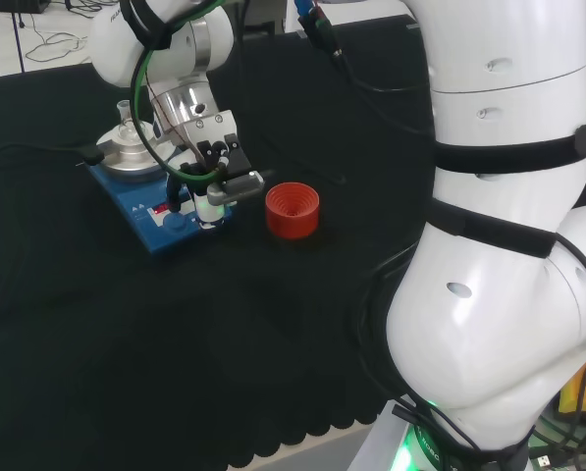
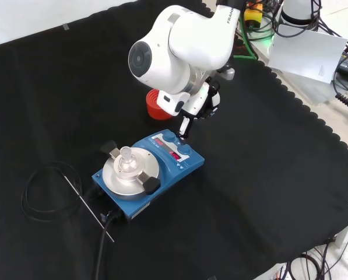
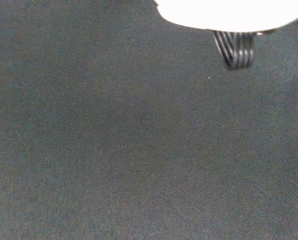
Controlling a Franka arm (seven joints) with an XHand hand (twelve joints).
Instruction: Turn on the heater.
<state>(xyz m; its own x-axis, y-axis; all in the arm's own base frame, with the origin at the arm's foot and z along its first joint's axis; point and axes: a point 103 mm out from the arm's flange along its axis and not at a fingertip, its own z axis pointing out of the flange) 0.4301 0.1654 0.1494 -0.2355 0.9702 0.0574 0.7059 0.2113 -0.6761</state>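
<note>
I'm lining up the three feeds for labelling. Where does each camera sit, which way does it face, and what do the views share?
Head view: behind and above the arm's base, looking over the white links at the heater and the hand above it.
Front view: in front of the arm, looking down on the cloth; a big white link stands before the hand.
Wrist view: at the wrist, facing bare cloth, a blurred white part of the hand at its edge.
Head and front views share the heater and red ring.
</note>
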